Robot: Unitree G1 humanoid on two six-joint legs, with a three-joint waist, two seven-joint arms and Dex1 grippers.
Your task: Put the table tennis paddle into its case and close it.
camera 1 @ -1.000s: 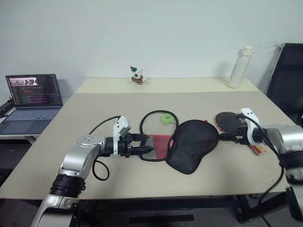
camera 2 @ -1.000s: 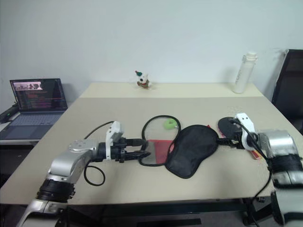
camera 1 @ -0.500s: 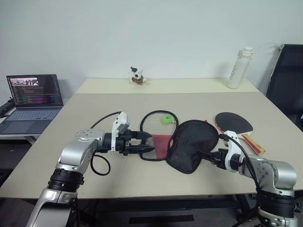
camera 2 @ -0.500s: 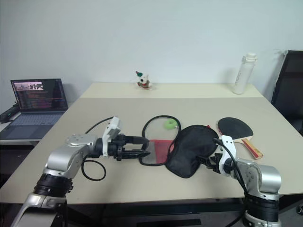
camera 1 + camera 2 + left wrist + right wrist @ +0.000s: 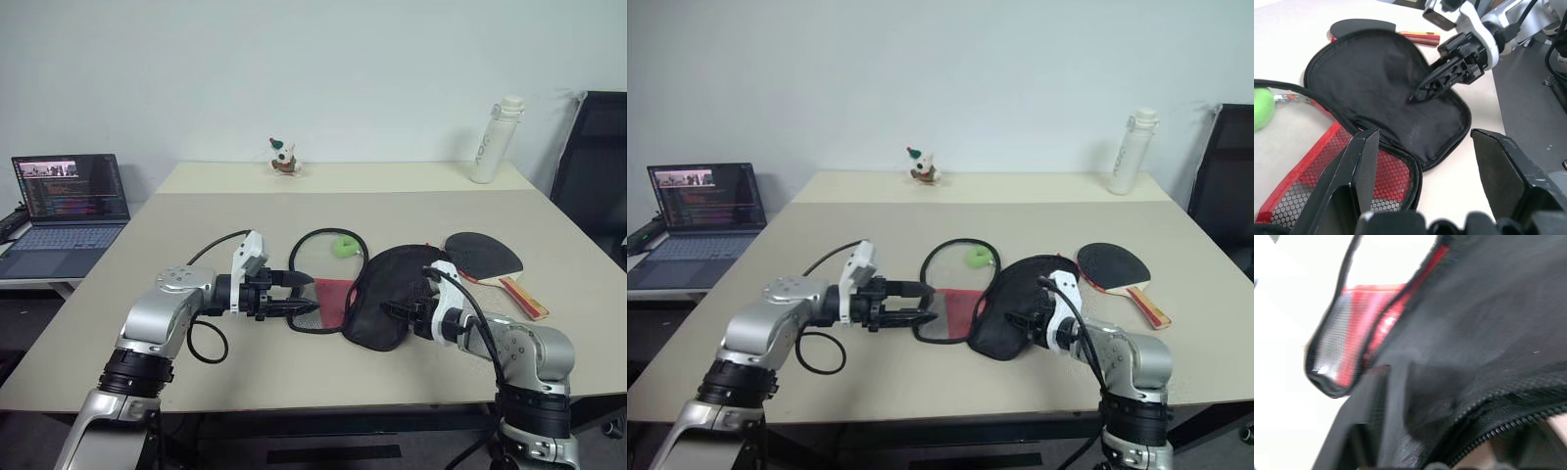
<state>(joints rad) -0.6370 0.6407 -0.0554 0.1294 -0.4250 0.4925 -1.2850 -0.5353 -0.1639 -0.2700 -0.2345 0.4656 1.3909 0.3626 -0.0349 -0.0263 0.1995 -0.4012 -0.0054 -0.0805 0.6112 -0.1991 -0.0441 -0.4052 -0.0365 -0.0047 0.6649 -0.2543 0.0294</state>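
Case (image 5: 397,299) open; R end effector (image 5: 390,311) on flap

Two robot arms with rounded silver-grey metal shells and black ribbed joint collars. Each wrist carries a white plastic block. Black cables loop from forearm to wrist. The left gripper (image 5: 299,295) and right gripper (image 5: 390,311) are matte black.

A plain white wall (image 5: 313,69) backs the scene. The beige surface (image 5: 392,211) has a second, paler section (image 5: 392,174) butted against its far edge. A side desk (image 5: 20,279) on the left carries an open laptop (image 5: 67,211). A black chair (image 5: 598,166) stands at right. Lighting is even.
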